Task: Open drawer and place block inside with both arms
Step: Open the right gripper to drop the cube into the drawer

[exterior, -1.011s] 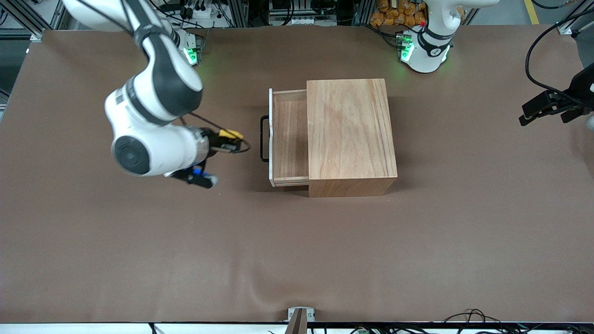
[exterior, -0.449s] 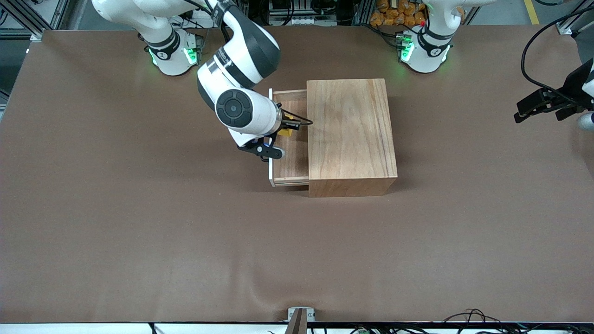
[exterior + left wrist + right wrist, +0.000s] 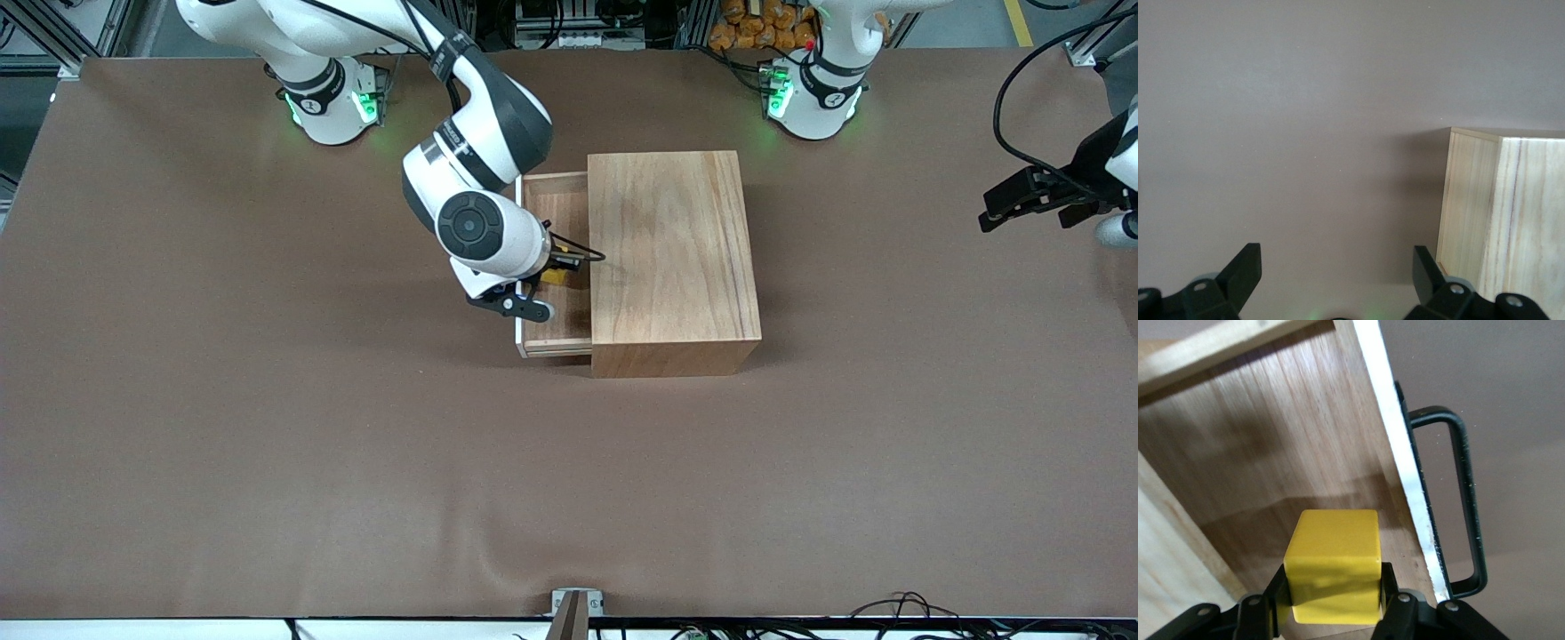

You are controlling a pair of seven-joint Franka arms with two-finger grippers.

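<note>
The drawer (image 3: 553, 329) stands pulled out of the light wooden box (image 3: 671, 258) toward the right arm's end of the table. Its white front panel (image 3: 1401, 463) and black wire handle (image 3: 1465, 493) show in the right wrist view. My right gripper (image 3: 558, 267) is shut on the small yellow block (image 3: 1333, 560) and holds it over the drawer's wooden floor (image 3: 1271, 453). In the front view only a sliver of the block (image 3: 555, 277) shows under the right wrist. My left gripper (image 3: 1036, 200) is open and empty, up over the table's edge at the left arm's end.
The brown table cover (image 3: 356, 462) is bare around the box. The left wrist view shows the box's corner (image 3: 1501, 213) and bare cover. Cables and the arms' green-lit bases (image 3: 333, 102) stand along the table's farthest edge.
My right gripper has carried the block from beside the handle to over the open drawer, then shifted a little nearer to the front camera. The left gripper has drifted slightly.
</note>
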